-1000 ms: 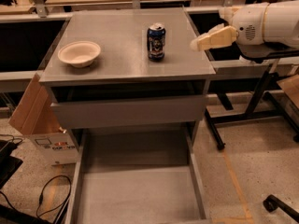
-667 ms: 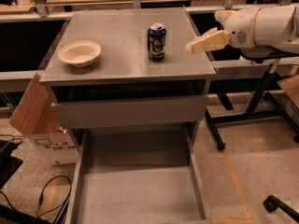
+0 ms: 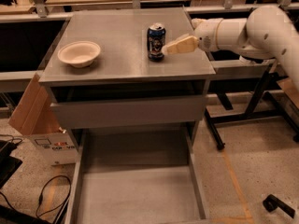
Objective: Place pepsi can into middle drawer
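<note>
The pepsi can [image 3: 156, 42], dark blue with a silver top, stands upright on the grey cabinet top [image 3: 121, 55], right of centre. My gripper [image 3: 174, 47] reaches in from the right on the white arm [image 3: 243, 31]; its beige tip is right beside the can's right side at mid height. The middle drawer [image 3: 140, 190] is pulled far out below the cabinet, wide, with a flat bare floor and low side walls.
A beige bowl [image 3: 79, 53] sits on the left of the cabinet top. A drawer with a plain grey front panel [image 3: 126, 112] is slightly out above the middle drawer. A cardboard box [image 3: 35, 120] and cables [image 3: 46, 197] lie on the floor at left. A black stand [image 3: 243, 111] is at right.
My gripper has moved left and slightly down across the cabinet top, from clear of the can to right beside its right side. The can and the bowl have not moved.
</note>
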### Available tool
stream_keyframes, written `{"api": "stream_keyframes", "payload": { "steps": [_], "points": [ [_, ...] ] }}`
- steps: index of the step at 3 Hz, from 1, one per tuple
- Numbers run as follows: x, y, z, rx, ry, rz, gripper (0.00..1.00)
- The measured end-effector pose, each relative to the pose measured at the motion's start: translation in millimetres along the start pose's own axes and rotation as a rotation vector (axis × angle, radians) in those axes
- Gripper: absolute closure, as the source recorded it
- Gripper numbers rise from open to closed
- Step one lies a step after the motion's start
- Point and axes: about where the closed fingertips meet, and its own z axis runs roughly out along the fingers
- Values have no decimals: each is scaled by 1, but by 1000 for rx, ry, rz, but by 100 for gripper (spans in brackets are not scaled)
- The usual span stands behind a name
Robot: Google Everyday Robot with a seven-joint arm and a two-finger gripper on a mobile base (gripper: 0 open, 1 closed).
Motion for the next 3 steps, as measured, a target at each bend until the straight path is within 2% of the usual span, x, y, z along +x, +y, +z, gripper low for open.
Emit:
{"api": "stream_keyframes", "payload": {
  "steps": [2, 3],
  "points": [
    [7, -8, 54, -17, -66, 47, 0],
    [9, -5, 77, -33, -103, 77, 18]
  ]
}}
